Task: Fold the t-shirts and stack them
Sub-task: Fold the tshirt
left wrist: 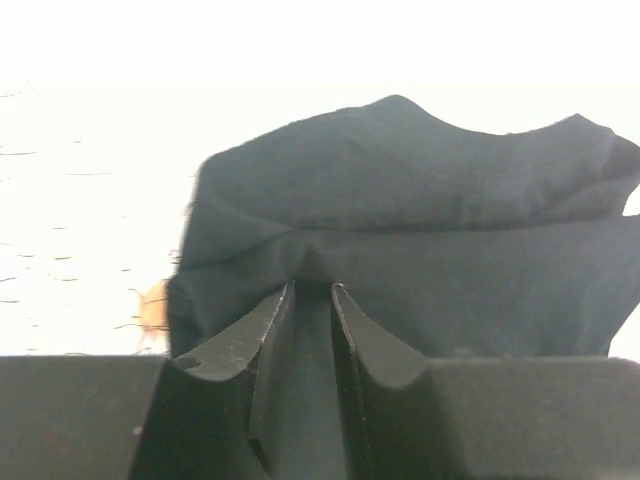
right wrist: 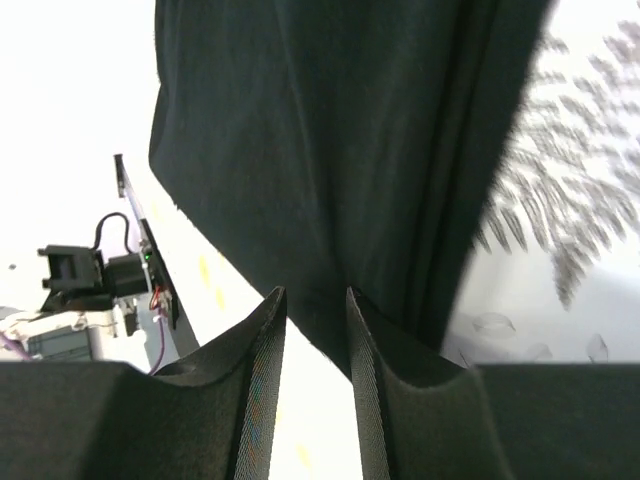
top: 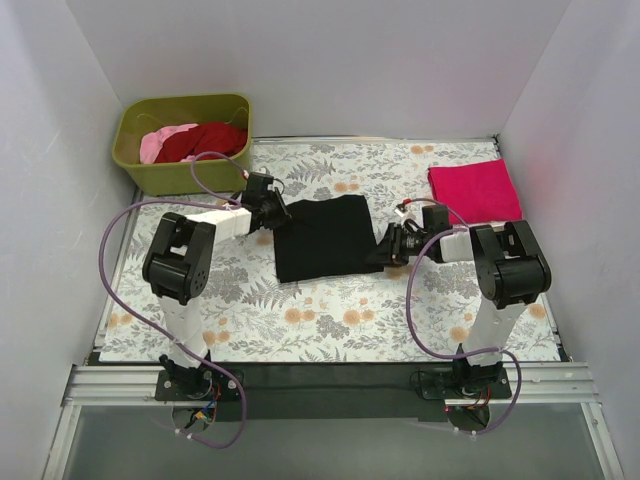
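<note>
The left end effector and right end effector are each at an opposite edge of the black shirt, which is spread between them. Only the wrist views show cloth close up beyond the parted fingers. Only the top view shows the folded magenta shirt beyond the right end effector.

1. Bright and even from overhead in the top view; sharp, with faint soft shadows only.
2. Blown out to white around the black t-shirt in the left wrist view; slightly hazy.
3. Overexposed beside the shirt in the right wrist view; blurred on the near fingers and the table cloth fern print.
</note>
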Controlling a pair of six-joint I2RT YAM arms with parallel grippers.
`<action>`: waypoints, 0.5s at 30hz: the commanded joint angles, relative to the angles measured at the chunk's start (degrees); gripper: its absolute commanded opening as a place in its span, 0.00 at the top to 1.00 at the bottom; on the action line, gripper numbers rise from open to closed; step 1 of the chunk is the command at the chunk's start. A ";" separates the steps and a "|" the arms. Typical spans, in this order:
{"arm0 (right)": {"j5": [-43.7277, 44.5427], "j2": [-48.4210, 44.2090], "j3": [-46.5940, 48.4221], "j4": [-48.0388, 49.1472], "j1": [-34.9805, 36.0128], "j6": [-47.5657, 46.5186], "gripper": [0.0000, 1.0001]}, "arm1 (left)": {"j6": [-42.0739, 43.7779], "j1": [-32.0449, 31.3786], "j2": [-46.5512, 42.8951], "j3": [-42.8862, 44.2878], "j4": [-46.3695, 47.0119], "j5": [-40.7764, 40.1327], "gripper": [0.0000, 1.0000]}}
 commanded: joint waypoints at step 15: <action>-2.41 -9.82 4.27 -0.05 -0.79 -0.09 0.68 | 1.68 1.36 -10.50 -2.76 5.59 11.38 0.39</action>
